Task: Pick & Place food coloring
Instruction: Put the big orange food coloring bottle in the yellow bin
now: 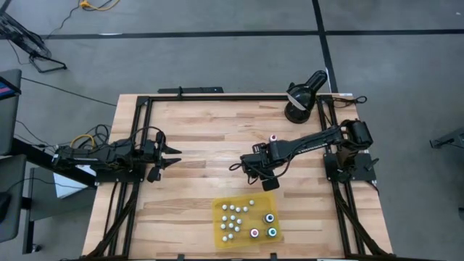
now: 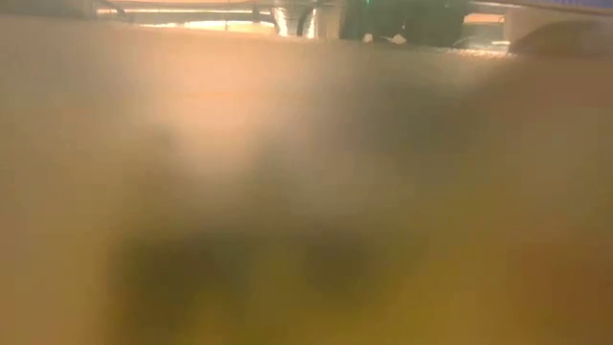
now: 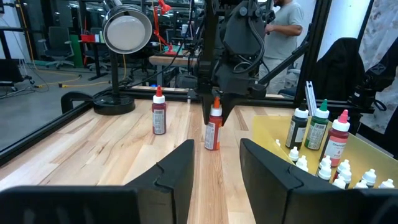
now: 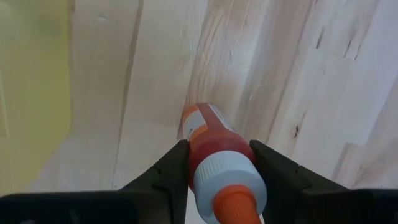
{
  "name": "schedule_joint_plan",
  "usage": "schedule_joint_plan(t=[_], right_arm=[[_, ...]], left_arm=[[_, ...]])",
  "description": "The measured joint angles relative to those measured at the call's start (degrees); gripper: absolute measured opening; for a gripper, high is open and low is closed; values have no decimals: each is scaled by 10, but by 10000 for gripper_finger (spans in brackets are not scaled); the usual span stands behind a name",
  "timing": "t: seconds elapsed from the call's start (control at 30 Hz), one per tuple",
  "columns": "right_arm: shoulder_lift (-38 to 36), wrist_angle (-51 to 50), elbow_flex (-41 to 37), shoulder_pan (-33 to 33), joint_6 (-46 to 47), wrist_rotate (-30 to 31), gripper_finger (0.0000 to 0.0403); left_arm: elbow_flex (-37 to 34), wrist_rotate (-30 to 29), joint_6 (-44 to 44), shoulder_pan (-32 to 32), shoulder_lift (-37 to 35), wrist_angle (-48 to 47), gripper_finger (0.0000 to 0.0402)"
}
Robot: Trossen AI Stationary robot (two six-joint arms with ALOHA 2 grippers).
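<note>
An orange-capped food colouring bottle (image 3: 212,129) with a red body stands upright mid-table. My right gripper (image 4: 217,163) is over it, shut on it, and also shows in the high view (image 1: 247,165). A dark red bottle (image 3: 159,113) stands free on its base farther back, seen from above as a pink cap (image 1: 273,137). The yellow tray (image 1: 221,206) near the table's near edge holds several small white bottles and three larger ones (image 3: 318,126). My left gripper (image 3: 217,177) waits open at the table's left side (image 1: 171,158), touching nothing. My right gripper pinches the orange-capped bottle between its two fingers (image 4: 171,168) on the upper body, just below the white collar (image 4: 214,146). The fingers come from above, pointing down. The bottle is upright, and its base (image 3: 212,148) looks to be on the table.
A black lamp (image 1: 304,98) stands at the table's far right corner. A black frame (image 1: 217,98) rims the wooden table. Bare wood lies between my two grippers. The low view is blocked by something yellow close to the lens. A person (image 3: 287,18) stands in the room beyond.
</note>
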Motion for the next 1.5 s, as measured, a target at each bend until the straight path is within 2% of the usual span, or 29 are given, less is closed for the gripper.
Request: schedule_joint_plan(t=[0.23,0.43,0.83,1.13,1.23,1.5], right_arm=[[-16,-29,9,0,15,0,130],[-65,-73,34,-6,20,2,131],[-140,-193,121,-4,144,0,133],[-132,-176,129,34,256,0,133],[-116,-168,135,57,305,-18,133],[-39,-181,222,121,410,-35,132]], left_arm=[[0,0,0,0,0,0,121],[0,0,0,0,0,0,121],[0,0,0,0,0,0,121],[0,0,0,0,0,0,121],[0,0,0,0,0,0,121],[0,0,0,0,0,0,121]])
